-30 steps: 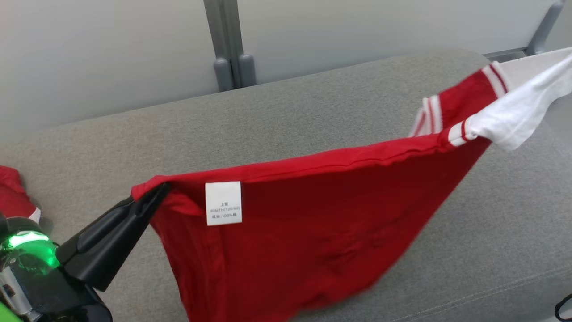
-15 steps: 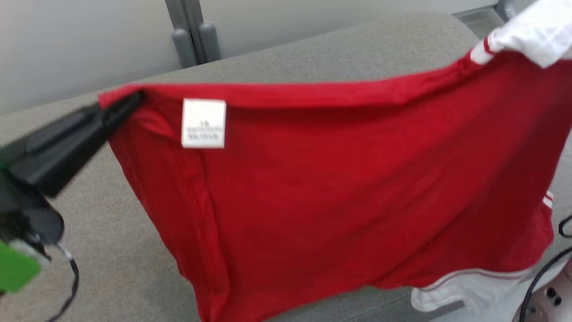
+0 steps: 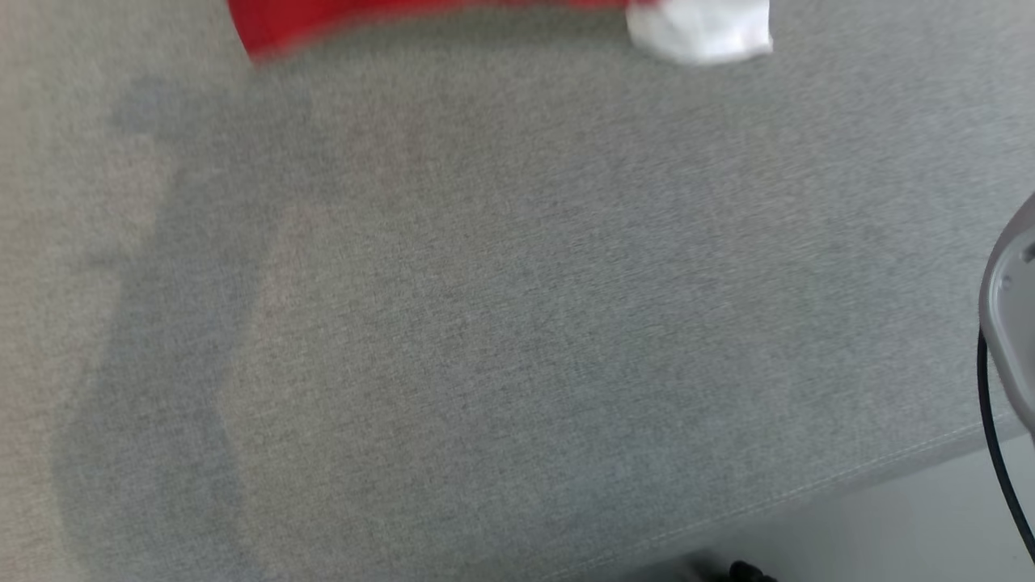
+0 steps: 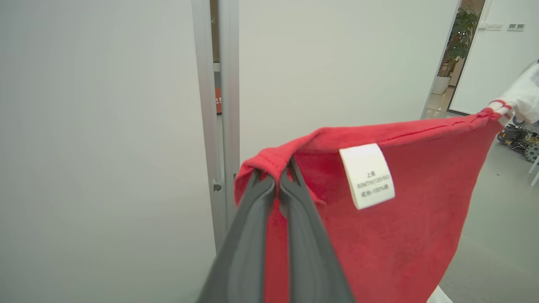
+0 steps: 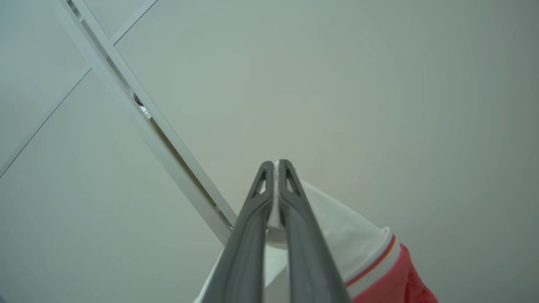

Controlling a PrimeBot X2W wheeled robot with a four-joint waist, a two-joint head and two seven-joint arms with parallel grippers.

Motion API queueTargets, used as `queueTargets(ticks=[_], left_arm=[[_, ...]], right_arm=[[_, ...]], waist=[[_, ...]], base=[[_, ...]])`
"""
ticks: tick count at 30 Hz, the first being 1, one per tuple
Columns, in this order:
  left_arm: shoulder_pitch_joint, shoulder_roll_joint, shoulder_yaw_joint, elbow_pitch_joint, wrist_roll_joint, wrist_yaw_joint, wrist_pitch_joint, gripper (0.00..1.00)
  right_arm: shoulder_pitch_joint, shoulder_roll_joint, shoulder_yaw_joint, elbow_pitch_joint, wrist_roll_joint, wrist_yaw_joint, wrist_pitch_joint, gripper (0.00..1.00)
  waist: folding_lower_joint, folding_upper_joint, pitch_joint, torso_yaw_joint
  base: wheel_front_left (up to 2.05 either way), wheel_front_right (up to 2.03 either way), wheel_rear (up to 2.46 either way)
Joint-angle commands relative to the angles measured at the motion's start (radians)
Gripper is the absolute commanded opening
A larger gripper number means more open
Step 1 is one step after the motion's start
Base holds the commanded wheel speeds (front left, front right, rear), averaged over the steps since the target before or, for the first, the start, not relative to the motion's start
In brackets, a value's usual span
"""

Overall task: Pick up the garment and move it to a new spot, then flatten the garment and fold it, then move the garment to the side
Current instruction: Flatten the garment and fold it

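The garment is a red top with white, red-striped sleeves and a white care label. My left gripper is shut on a red corner of its hem, and the cloth hangs stretched to the right from there. My right gripper is shut on a white sleeve, held up against the pale wall. In the head view the garment's lower edge and a white sleeve end hang blurred at the top, above the grey cushion.
The cushion's front edge runs along the lower right, with pale floor beyond it. A grey robot part and a black cable sit at the right edge. A grey wall post stands behind the garment.
The garment has shifted up in the head view, from hanging spread in front of the head camera to showing just its lower edge at the top. The head view has tilted down onto the cushion.
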Motion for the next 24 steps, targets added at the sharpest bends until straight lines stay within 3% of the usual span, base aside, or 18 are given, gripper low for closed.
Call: queueTargets(ticks=[1, 4, 9, 13, 17, 20, 24], left_arm=[[-0.041, -0.021, -0.014, 0.067, 0.037, -0.009, -0.070, 0.00], [-0.094, -0.030, -0.083, 0.202, 0.134, -0.025, -0.241, 0.00], [0.022, -0.013, -0.209, 0.298, 0.114, -0.031, -0.432, 0.00], [0.224, 0.042, -0.286, 0.292, 0.035, -0.030, -0.561, 0.00], [0.476, 0.107, -0.320, 0.255, -0.033, -0.030, -0.647, 0.00], [0.652, 0.131, -0.322, 0.197, -0.069, -0.019, -0.688, 0.00], [0.877, 0.149, -0.318, 0.065, -0.105, 0.036, -0.724, 0.00]], right_arm=[[-0.033, 0.004, 0.036, 0.048, 0.024, 0.000, -0.037, 0.00], [-0.040, 0.001, 0.104, 0.144, 0.070, 0.000, -0.120, 0.00], [0.108, 0.000, 0.227, 0.194, 0.198, 0.000, -0.210, 0.00], [0.357, 0.001, 0.336, 0.123, 0.328, 0.000, -0.248, 0.00], [0.650, 0.000, 0.397, -0.005, 0.377, 0.000, -0.269, 0.00], [0.850, -0.003, 0.396, -0.096, 0.370, 0.000, -0.259, 0.00], [1.093, -0.009, 0.339, -0.213, 0.378, 0.000, -0.225, 0.00]], waist=[[-0.0003, -0.0001, 0.171, 0.055], [-0.0003, -0.0001, 0.188, 0.056], [-0.0003, -0.0001, 0.152, 0.050], [-0.0003, -0.0001, 0.075, 0.040], [-0.0003, -0.0001, -0.021, 0.031], [-0.0003, -0.0001, -0.092, 0.029], [-0.0003, -0.0001, -0.179, 0.040]], base=[[0.00, 0.00, 0.00], [0.00, 0.00, 0.00], [0.00, 0.00, 0.00], [0.00, 0.00, 0.00], [0.00, 0.00, 0.00], [0.00, 0.00, 0.00], [0.00, 0.00, 0.00]])
